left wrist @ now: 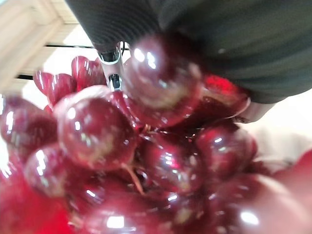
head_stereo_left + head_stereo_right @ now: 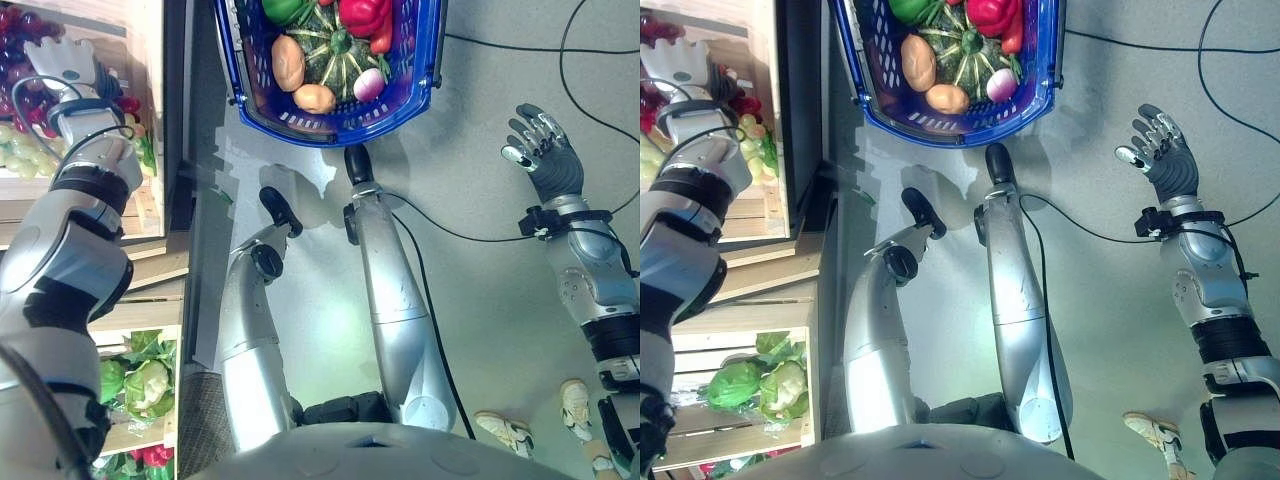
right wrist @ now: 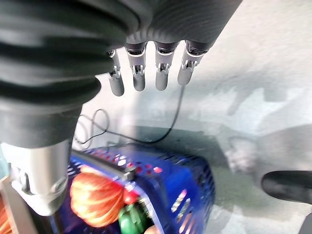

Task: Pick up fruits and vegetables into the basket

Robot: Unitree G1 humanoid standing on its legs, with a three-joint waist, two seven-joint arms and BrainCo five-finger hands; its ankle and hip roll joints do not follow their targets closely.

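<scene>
A blue basket (image 2: 335, 128) stands on the floor ahead of me and holds two potatoes (image 2: 288, 62), a green striped squash (image 2: 338, 50), a red pepper (image 2: 365, 14), a green pepper and a small purple-white bulb (image 2: 369, 85). My left hand (image 2: 68, 68) reaches into a wooden crate (image 2: 150, 120) at the upper left, down among bunches of grapes. In the left wrist view, shiny red grapes (image 1: 97, 131) press right up against that hand. My right hand (image 2: 540, 145) hangs open over bare floor to the right of the basket, its fingers (image 3: 146, 73) straight and holding nothing.
Green grapes (image 2: 20, 150) lie in the same crate beside the red ones. A lower crate holds cabbages and leafy greens (image 2: 135, 385). A person's light shoes (image 2: 510, 430) stand at the lower right. Grey floor spreads between the basket and my right hand.
</scene>
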